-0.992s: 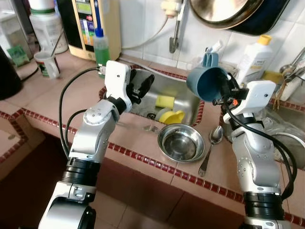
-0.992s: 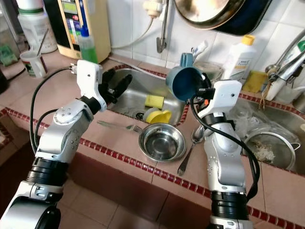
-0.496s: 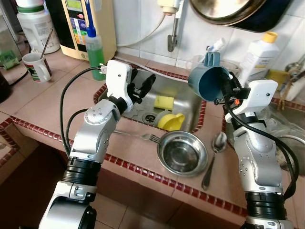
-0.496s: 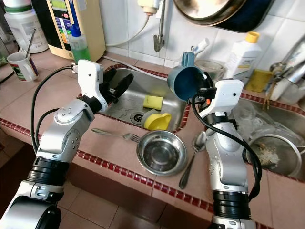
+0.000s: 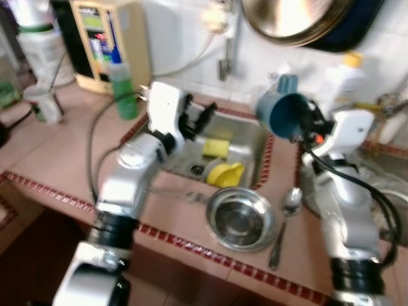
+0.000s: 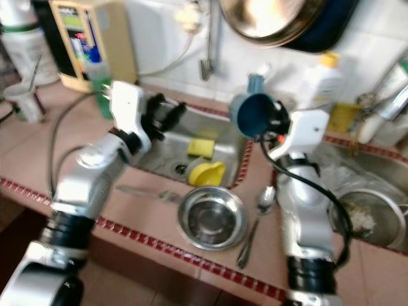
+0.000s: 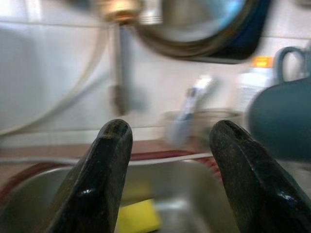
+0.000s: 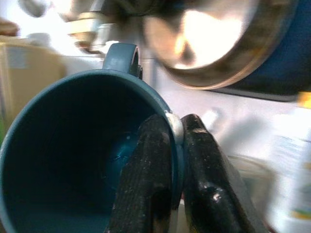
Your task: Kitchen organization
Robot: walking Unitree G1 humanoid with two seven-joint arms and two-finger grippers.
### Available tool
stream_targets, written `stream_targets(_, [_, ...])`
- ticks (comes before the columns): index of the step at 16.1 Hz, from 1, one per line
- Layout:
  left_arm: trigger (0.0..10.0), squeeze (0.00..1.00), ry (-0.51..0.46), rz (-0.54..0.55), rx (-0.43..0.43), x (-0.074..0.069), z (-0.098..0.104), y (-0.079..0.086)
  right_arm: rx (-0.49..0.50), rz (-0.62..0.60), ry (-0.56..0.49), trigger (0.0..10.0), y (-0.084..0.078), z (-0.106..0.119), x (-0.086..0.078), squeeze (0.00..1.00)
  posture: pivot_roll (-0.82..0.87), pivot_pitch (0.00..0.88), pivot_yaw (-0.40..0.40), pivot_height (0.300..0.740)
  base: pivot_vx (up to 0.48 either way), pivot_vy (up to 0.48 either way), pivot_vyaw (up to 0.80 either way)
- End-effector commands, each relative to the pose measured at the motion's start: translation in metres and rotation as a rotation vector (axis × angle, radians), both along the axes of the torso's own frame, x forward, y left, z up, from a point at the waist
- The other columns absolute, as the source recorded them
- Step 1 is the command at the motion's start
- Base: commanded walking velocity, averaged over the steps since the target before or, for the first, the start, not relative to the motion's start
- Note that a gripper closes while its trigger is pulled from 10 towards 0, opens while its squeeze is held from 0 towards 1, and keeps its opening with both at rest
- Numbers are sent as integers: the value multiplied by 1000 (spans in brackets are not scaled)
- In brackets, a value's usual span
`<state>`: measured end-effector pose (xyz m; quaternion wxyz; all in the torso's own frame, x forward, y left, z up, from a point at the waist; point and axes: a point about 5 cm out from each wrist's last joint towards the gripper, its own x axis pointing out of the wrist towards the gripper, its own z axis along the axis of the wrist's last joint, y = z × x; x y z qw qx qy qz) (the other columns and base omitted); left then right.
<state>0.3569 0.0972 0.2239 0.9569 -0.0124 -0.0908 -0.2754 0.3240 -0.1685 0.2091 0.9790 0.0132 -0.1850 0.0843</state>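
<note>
Two claws are raised over the tiled counter, and the head views are blurred. The right claw holds a dark blue cup above the right edge of the sink; in the right wrist view its fingers are pressed together on the cup's rim, one inside and one outside, with the cup tipped on its side and its handle pointing up. The left claw hovers over the left part of the sink, its fingers spread apart with nothing between them. Inside the sink lie a yellow sponge and, nearer, a yellow cup on its side. On the near counter sits a steel bowl, with a fork to its left and a spoon to its right. A green bottle stands far left of the sink, and a white bottle stands far right by the wall.
</note>
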Motion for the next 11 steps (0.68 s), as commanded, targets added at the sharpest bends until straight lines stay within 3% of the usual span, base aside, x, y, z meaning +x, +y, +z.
stream_targets(1, [10000, 0, -39, -21, 1, -3, 7, -6, -1, -5, -17, 10000, -5, 4, 0, 0, -45, 0, -23, 740, 0, 0, 0])
stream_targets(6, [10000, 0, -50, -84, 77, -13, 6, -18, 3, 16, 138, 10000, -11, -6, 12, 0, -42, 0, -26, 740, 0, 0, 0])
stream_targets(9, [10000, 0, -45, -155, 143, -27, 7, -28, -12, 14, 179, 10000, -19, -4, 19, 0, -37, 0, -29, 740, 0, 0, 0])
stream_targets(11, [10000, 0, -78, -244, 192, -46, 6, -33, 20, 54, 242, 10000, -24, -5, 23, 0, -33, 40, -25, 740, 0, 0, 0])
